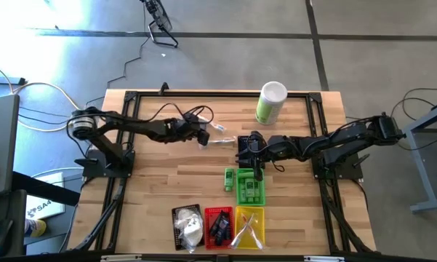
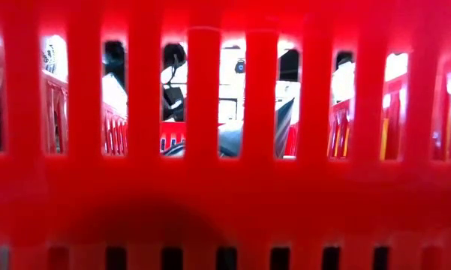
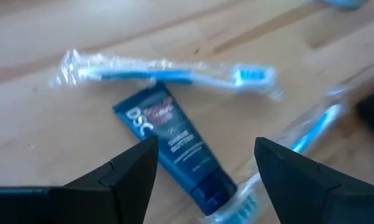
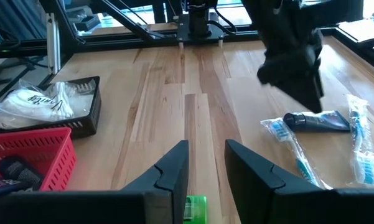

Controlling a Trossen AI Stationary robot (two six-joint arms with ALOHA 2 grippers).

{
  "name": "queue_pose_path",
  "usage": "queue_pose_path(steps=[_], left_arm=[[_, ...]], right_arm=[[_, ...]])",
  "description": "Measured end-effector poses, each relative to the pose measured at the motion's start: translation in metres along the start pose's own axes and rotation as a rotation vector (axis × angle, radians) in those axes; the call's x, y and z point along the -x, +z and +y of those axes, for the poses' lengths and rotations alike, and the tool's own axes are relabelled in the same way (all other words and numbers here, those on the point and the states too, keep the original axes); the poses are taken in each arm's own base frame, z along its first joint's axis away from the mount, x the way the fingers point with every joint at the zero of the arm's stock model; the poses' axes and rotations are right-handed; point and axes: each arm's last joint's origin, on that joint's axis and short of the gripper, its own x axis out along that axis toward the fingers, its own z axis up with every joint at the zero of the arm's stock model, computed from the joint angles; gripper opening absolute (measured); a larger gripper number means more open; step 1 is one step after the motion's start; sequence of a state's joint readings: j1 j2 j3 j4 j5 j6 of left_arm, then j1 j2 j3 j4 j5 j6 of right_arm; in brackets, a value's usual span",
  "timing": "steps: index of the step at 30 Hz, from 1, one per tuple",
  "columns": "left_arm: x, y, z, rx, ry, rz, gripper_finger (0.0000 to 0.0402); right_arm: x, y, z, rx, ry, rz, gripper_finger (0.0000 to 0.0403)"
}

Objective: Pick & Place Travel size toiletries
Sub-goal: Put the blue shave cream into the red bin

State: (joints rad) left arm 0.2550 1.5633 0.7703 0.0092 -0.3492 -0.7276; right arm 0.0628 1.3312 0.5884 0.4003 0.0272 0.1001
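Note:
A dark blue tube [image 3: 174,146] lies flat on the wooden table, with a clear-wrapped toothbrush [image 3: 168,73] beyond it and a second one [image 3: 302,140] beside it. My left gripper [image 3: 205,146] is open, slanting down over the tube, one finger on each side and clear of it; the right wrist view shows it [image 4: 292,59] above the tube [image 4: 317,121]. My right gripper [image 4: 207,144] hangs over the black basket just beyond the green one, its fingers a narrow gap apart with nothing between them. A small green bottle [image 1: 229,178] lies beside the green basket.
A tall green-and-white canister [image 1: 270,102] stands at the far edge. Black [image 1: 187,225], red [image 1: 218,227] and yellow [image 1: 249,227] baskets sit in a row at the near edge. The red basket's wall [image 2: 225,187] fills the low view. Bare wood lies between the arms.

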Motion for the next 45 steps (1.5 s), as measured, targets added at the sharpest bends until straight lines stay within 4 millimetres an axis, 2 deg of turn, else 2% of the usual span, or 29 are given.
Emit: queue_pose_path(steps=[7, 15, 21, 30, 39, 45], left_arm=[[-0.021, -0.016, 0.004, -0.008, 0.053, 0.059, 0.0262], [-0.034, -0.022, 0.004, 0.01, 0.054, 0.053, 0.0262], [-0.036, -0.026, 0.005, -0.012, 0.088, 0.064, 0.0262], [-0.036, -0.029, 0.009, -0.204, 0.118, 0.11, 0.0262], [-0.035, -0.031, 0.011, -0.21, 0.143, 0.115, 0.0261], [-0.036, -0.03, 0.011, -0.196, 0.145, 0.105, 0.0224]], right_arm=[[0.0, 0.0, 0.0, 0.0, 0.0, 0.0, 0.0096], [0.0, 0.0, 0.0, 0.0, 0.0, 0.0, 0.0096], [0.0, 0.0, 0.0, 0.0, 0.0, 0.0, 0.0096], [0.0, 0.0, 0.0, 0.0, 0.0, 0.001, 0.0096], [0.0, 0.0, 0.0, 0.0, 0.0, 0.001, 0.0096], [0.0, 0.0, 0.0, 0.0, 0.0, 0.001, 0.0096]])
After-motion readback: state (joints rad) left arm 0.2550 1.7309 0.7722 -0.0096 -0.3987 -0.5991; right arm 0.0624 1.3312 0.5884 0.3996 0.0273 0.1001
